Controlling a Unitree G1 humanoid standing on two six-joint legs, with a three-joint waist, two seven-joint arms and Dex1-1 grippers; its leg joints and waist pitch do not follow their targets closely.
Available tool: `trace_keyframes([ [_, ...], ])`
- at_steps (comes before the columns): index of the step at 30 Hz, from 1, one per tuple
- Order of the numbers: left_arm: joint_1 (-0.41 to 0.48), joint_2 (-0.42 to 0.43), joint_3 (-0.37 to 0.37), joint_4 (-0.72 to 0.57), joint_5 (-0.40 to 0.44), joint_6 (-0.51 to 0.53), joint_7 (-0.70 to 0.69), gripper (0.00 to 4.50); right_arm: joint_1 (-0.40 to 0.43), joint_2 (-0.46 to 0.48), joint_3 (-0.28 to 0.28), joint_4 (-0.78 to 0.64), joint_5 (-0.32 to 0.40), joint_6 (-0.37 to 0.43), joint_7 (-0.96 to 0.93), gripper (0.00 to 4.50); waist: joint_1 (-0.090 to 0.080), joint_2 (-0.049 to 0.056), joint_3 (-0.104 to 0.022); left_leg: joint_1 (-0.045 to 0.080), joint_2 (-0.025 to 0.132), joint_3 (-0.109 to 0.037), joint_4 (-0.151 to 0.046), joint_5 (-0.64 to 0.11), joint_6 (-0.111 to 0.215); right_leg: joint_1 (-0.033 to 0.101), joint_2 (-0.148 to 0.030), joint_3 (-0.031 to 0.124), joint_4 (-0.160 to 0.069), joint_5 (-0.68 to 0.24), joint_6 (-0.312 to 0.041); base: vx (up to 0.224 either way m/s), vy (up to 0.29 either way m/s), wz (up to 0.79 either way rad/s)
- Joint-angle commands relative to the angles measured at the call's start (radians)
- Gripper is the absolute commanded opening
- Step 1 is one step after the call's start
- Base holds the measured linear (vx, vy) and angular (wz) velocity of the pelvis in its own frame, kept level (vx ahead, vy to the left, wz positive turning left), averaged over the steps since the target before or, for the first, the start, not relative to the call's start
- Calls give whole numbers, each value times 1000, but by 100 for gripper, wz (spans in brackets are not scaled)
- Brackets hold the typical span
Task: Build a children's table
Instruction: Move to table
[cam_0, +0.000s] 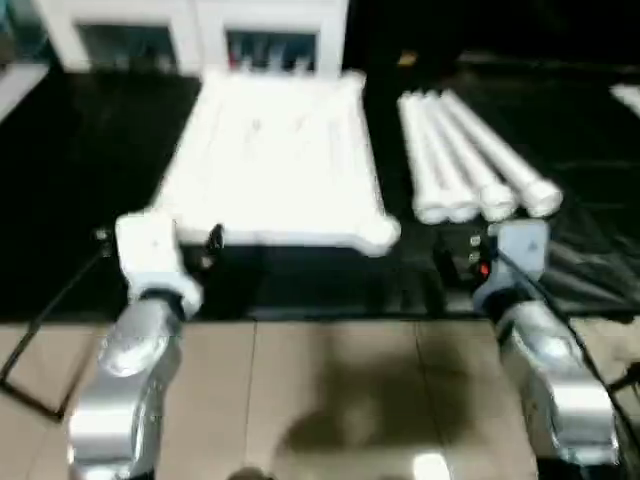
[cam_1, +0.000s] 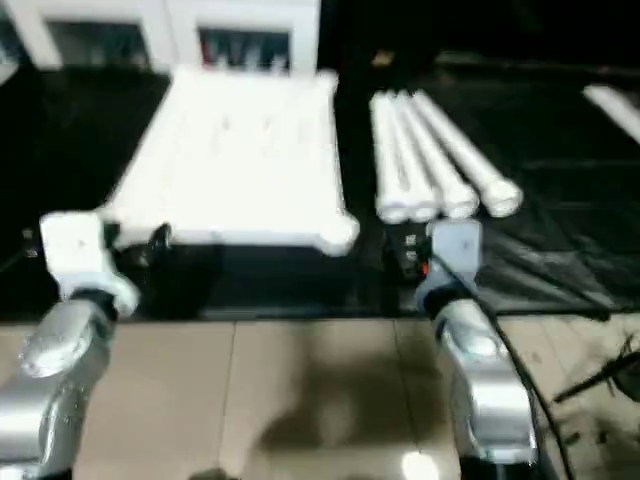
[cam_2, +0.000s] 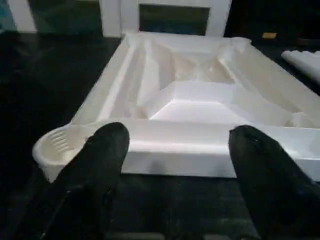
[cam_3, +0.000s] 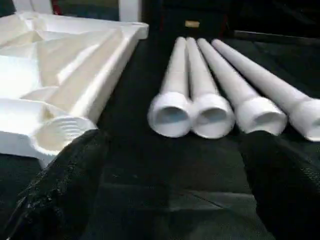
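Both arms reach forward, left gripper (cam_2: 172, 165) facing tabletop (cam_0: 275, 150).

A white plastic top (cam_0: 275, 150) lies upside down on a black sheet on a table, its ribbed underside facing up and its round corner sockets open upward; the near-left socket (cam_2: 57, 145) and the near-right socket (cam_3: 62, 132) show ridged inner walls. To its right, apart from it, four white tapered legs (cam_0: 470, 160) lie side by side, touching one another, their wide open ends (cam_3: 192, 115) toward the robot and their narrow ends pointing away, the outermost fanned slightly to the right.
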Motion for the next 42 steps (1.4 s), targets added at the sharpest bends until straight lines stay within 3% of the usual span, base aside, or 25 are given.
trace_keyframes([
  [1,4,-6,-21,-7,1,2,0,387,8,-11,-18,-8,-5,20,-10,443,-3,-45,-63,16,-35,28,-30,481,357,42,-11,45,-120,221,101,-78,-152,-1],
  [2,1,2,-29,-5,5,17,-5,395,13,4,-21,-14,21,21,-3,443,19,-51,-62,-19,-46,38,-30,185,228,70,-82,72,-144,122,112,-87,-199,-3],
  [3,0,11,-36,0,15,4,-10,400,16,14,-13,-24,18,23,-12,443,30,-42,-57,1,-22,39,-62,62,112,61,-67,64,-147,29,162,-78,-252,-2],
  [4,0,11,-36,0,15,4,-10,408,16,14,-13,-24,18,23,-12,443,20,-48,-54,-3,-19,40,-79,36,77,70,-56,53,-146,4,191,-78,-252,-2],
  [5,-2,13,-34,3,17,3,-10,408,18,22,-9,-30,25,21,-7,443,15,-31,-48,-5,-12,40,-104,12,16,78,-43,36,-148,-66,223,-76,-195,-6],
  [7,-8,21,-32,6,21,4,-13,428,17,35,-7,-37,35,27,-3,443,2,-19,-39,1,0,49,-121,-61,-50,61,-27,26,-165,-241,216,-79,-122,-9],
  [11,3,37,-39,-16,21,11,-32,448,31,32,-5,-45,19,39,-23,443,-24,-1,-12,11,18,51,-152,-247,-117,28,9,17,-173,-470,79,-70,-9,-3],
  [14,17,44,-40,-37,19,20,-36,448,53,32,-8,-70,23,50,-21,443,-39,18,0,51,30,33,-175,-475,-106,38,24,-2,-176,-484,5,-30,61,-3],
  [17,43,48,-37,-83,7,47,-40,448,90,32,-6,-123,29,68,-12,443,-51,25,54,108,34,30,-191,-664,-61,27,50,-39,-205,-510,-48,-19,60,-8],
  [18,64,49,-36,-113,-2,61,-44,448,116,32,-5,-159,36,80,-7,443,-51,34,80,105,31,29,-202,-667,-41,39,44,-44,-206,-495,-50,0,54,-17],
  [20,88,50,-35,-146,-11,76,-48,448,143,30,-1,-201,44,90,-3,443,-53,39,95,103,22,34,-207,-628,-26,58,32,-36,-208,-487,-64,28,51,-18],
  [23,108,46,-39,-171,-17,82,-50,448,162,20,7,-238,46,85,6,443,-49,26,98,91,-5,65,-200,-426,6,95,20,-1,-220,-515,-102,68,16,-12],
  [25,102,42,-42,-161,-16,69,-50,448,148,16,7,-248,56,81,20,443,-45,18,87,73,-21,80,-191,-238,40,140,25,24,-218,-440,-141,86,-5,-2],
  [29,73,36,-37,-112,-9,28,-46,448,101,21,-1,-207,54,48,20,443,-47,13,71,121,-21,86,-191,-181,93,153,44,31,-202,-317,-256,148,-21,10],
  [31,47,32,-32,-87,-8,11,-41,448,67,26,-12,-178,57,37,15,443,-40,8,46,119,-36,87,-184,-100,123,197,50,47,-192,-215,-306,195,-18,11],
  [32,25,29,-27,-73,-8,2,-37,448,40,27,-19,-158,60,30,12,443,-34,23,46,123,-45,85,-181,-28,153,206,56,50,-183,-126,-326,217,-5,15],
  [34,3,27,-21,-64,-11,2,-32,448,14,27,-25,-139,65,26,10,443,-36,25,21,140,-57,68,-167,124,224,220,85,42,-145,91,-308,225,6,17],
  [35,-13,26,-18,-54,-11,-2,-30,448,-3,27,-28,-122,71,22,12,443,-38,27,-5,166,-67,51,-142,249,280,226,107,31,-116,200,-244,254,17,18],
  [36,-26,27,-15,-43,-10,-4,-28,448,-18,27,-29,-106,73,20,14,443,-72,43,-19,302,-4,-29,-121,474,369,93,113,-20,-44,190,-125,261,-32,5],
  [37,-36,27,-13,-34,-10,-11,-28,448,-29,25,-26,-93,70,13,17,443,-113,37,-15,358,62,-101,-122,553,443,-13,69,-36,-4,21,-47,261,-32,5],
  [38,-37,27,-13,-33,-10,-12,-28,448,-30,25,-26,-92,70,12,17,443,-124,22,-31,397,117,-166,-110,617,511,-91,-15,-20,37,-148,45,190,-125,-28],
  [39,-52,31,-4,-7,-7,-39,-27,448,-51,24,-11,-56,59,-1,25,443,-90,-33,-24,250,-66,-59,-56,389,341,65,-20,42,-54,15,-8,132,-118,-20],
  [40,-53,31,-2,-2,-6,-43,-26,448,-53,25,-8,-51,59,0,27,443,-17,-83,-31,-6,-174,32,78,-55,274,352,-50,206,-94,282,-79,132,-118,-20],
  [41,-53,31,-2,-2,-6,-43,-26,448,-53,25,-8,-51,59,0,27,443,-7,-66,-16,-40,-149,26,127,-91,240,342,-82,233,-91,474,-140,208,36,28],
  [42,-52,32,1,0,-6,-46,-26,448,-53,27,-4,-49,61,4,30,443,11,-57,-25,-95,-90,0,156,-80,113,355,-99,246,-45,884,-226,158,156,35],
])
